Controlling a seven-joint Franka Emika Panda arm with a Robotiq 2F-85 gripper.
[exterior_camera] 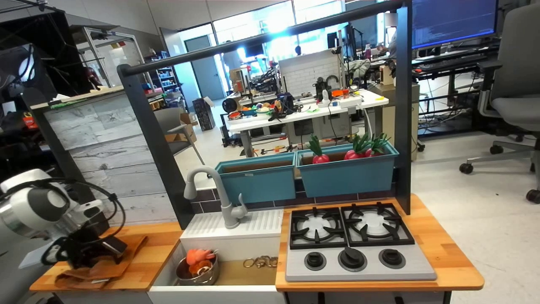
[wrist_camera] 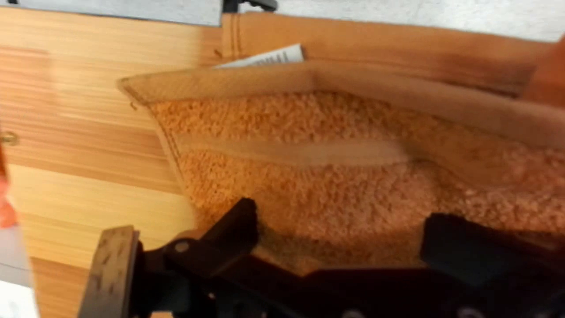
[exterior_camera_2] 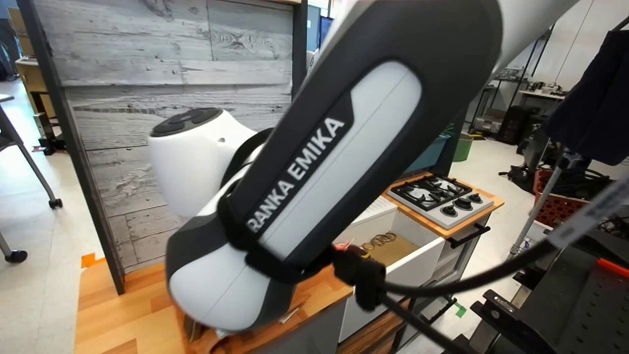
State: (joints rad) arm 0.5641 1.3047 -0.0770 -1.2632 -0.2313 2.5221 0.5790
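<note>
Pincer (wrist_camera: 342, 221): one, parted | towel (wrist_camera: 309, 194): one | knobs (exterior_camera: 352, 259): three | burners (exterior_camera: 376, 221): two

I see rough, looped cloth in the towel (wrist_camera: 335, 190), smoother along its woven band (wrist_camera: 309, 152); the surface (wrist_camera: 97, 185) is smooth wood, the pot (exterior_camera: 207, 278) shiny metal, my hand (wrist_camera: 340, 214) matt.
</note>
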